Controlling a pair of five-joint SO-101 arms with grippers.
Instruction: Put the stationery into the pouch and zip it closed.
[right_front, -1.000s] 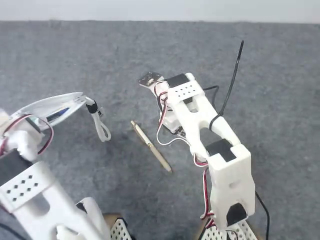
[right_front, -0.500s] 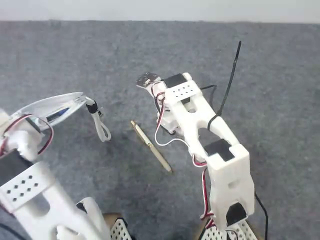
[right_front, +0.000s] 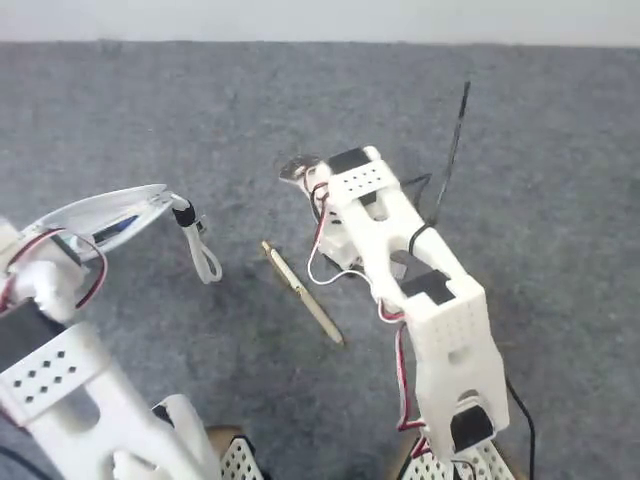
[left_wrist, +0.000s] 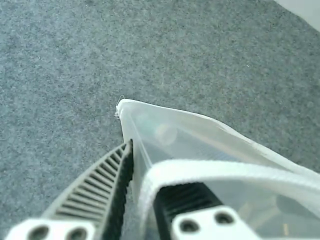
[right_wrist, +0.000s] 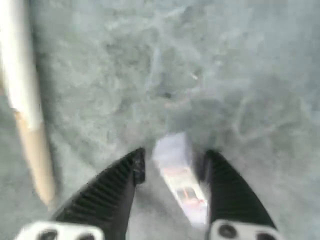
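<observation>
A clear pouch (right_front: 105, 215) with a black zipper end and a white strap loop (right_front: 206, 258) is held up at the left. My left gripper (left_wrist: 137, 150) is shut on its open edge, one finger inside the pouch wall (left_wrist: 210, 145) and one outside. A tan and white pen (right_front: 301, 292) lies on the grey mat between the arms. A small white wrapped eraser (right_front: 296, 168) lies farther back. My right gripper (right_wrist: 174, 155) is open and low over the mat, with the eraser (right_wrist: 180, 182) between its fingers and the pen (right_wrist: 25, 110) off to one side.
Grey felt mat (right_front: 520, 130) covers the table, with bare room at the back and right. A thin black cable tie (right_front: 450, 150) sticks up from the right arm. Both arm bases stand at the near edge.
The right arm has barely moved and is still low over the eraser. The left arm, pouch and pen have not moved.
</observation>
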